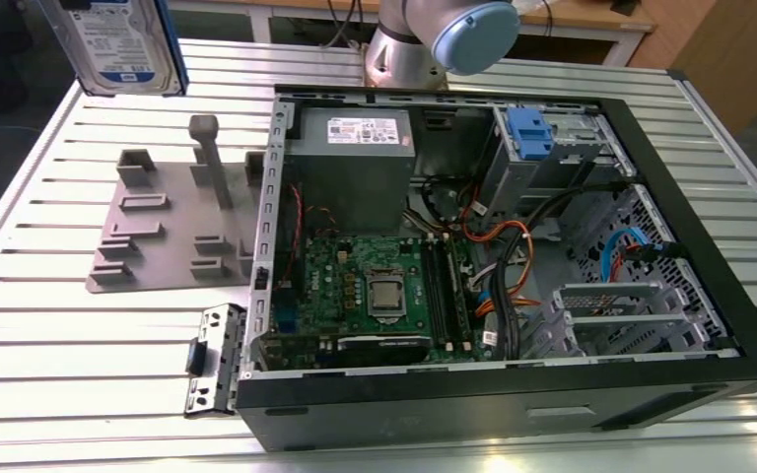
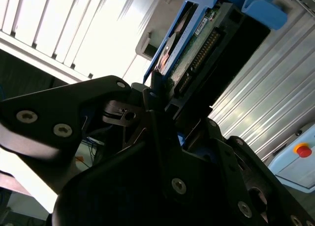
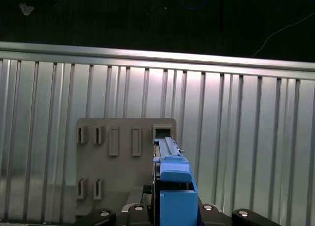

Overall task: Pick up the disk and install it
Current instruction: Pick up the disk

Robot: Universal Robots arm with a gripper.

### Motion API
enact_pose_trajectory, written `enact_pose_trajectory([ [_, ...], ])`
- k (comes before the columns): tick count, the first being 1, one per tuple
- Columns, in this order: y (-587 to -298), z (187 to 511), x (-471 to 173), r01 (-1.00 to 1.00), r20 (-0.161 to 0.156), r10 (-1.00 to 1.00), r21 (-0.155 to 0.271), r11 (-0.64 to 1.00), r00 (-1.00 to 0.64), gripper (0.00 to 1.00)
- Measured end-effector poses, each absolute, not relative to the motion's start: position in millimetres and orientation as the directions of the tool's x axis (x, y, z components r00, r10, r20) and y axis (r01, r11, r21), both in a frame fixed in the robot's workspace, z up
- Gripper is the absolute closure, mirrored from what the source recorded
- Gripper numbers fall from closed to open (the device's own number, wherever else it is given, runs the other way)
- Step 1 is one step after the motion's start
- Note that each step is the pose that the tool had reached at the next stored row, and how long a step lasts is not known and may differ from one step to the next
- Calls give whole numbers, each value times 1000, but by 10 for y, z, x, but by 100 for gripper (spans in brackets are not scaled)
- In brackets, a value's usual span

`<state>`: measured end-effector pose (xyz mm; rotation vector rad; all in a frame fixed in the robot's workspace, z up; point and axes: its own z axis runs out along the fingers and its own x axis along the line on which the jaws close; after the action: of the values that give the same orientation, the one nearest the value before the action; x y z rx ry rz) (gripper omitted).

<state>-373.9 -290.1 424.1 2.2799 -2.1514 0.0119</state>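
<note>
The disk [image 1: 122, 44], silver with a white-and-blue label and blue rails, hangs upright in the air at the far left of the exterior view, above the slatted table. In the second wrist view my gripper [image 2: 170, 108] is shut on the disk [image 2: 206, 44], its black fingers clamped on the two flat faces near one end. The first wrist view sees the disk [image 3: 172, 181] edge-on, blue rail facing the camera, with the gripper [image 3: 172, 209] around its base. It is held over the grey holder plate [image 3: 123, 152].
An open computer case [image 1: 694, 296] lies on the table with its motherboard, cables and grey power supply [image 1: 350, 168] exposed. A metal drive cage with a blue latch [image 1: 536, 133] sits in its far corner. The grey holder plate [image 1: 155, 227] lies beside the case. The arm's base [image 1: 432, 39] stands behind.
</note>
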Motion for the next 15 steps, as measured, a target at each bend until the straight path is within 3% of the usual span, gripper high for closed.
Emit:
enact_pose_trajectory([
  [15, -2901, 4299, -3739, -998, 10, -998, 0, -58, 58, 64],
])
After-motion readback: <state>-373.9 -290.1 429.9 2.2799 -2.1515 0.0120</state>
